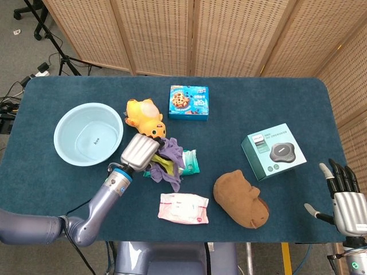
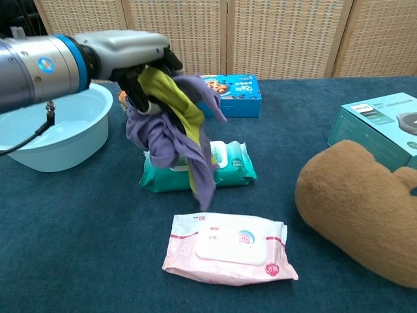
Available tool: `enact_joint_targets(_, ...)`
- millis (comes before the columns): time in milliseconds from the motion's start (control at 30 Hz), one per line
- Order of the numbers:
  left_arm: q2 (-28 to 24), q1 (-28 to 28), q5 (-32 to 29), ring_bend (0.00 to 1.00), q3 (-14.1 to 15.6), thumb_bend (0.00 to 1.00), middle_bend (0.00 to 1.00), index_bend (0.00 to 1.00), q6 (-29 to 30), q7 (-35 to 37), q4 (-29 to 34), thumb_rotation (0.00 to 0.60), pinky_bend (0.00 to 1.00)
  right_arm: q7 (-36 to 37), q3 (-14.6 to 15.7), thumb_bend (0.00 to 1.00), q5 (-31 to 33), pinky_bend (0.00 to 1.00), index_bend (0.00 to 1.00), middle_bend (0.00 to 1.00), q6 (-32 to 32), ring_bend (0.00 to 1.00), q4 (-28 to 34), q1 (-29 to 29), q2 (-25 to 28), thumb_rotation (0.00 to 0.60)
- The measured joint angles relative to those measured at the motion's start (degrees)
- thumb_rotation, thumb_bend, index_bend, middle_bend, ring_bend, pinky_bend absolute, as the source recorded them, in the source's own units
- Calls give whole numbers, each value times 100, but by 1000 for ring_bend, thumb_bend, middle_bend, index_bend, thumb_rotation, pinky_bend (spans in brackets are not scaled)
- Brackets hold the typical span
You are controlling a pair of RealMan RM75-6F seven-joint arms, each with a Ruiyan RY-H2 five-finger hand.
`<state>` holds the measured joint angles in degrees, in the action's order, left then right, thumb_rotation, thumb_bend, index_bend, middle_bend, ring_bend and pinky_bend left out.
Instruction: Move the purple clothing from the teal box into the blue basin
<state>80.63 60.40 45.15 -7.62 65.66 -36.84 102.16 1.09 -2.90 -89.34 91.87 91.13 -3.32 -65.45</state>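
Note:
My left hand [image 1: 139, 151] [image 2: 124, 52] grips the purple clothing [image 1: 169, 165] [image 2: 171, 134], which has a yellow-green strip in it and hangs clear of the table above a teal wipes pack [image 1: 190, 162] [image 2: 225, 166]. The light blue basin [image 1: 88, 133] [image 2: 55, 134] sits to the left of the hand, with nothing in it. The teal box [image 1: 273, 150] [image 2: 378, 124] with a grey round device pictured on it lies at the right. My right hand [image 1: 344, 197] is held above the table's lower right edge with its fingers spread and nothing in it.
A yellow plush toy [image 1: 146, 120] lies just behind the left hand. A blue biscuit box [image 1: 188, 102] [image 2: 231, 87] stands further back. A pink wipes pack [image 1: 183, 207] [image 2: 228, 249] and a brown plush [image 1: 241, 198] [image 2: 358, 208] lie near the front.

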Motion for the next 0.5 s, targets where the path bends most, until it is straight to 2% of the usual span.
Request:
enact_joint_targets(267,-975,-111,-58,530,-427,623,492,842,-35,257,92,600,524,-101,-5,156,-20,0,0,0,-39,0,22,0,-25,600)
enact_joint_targets(500,-1759,-252,-126,530,-817,630,492,841,-137,572,-70,600,524,-180,-11,156,-30,0,0,0,-82,0,27,-2,-43,600)
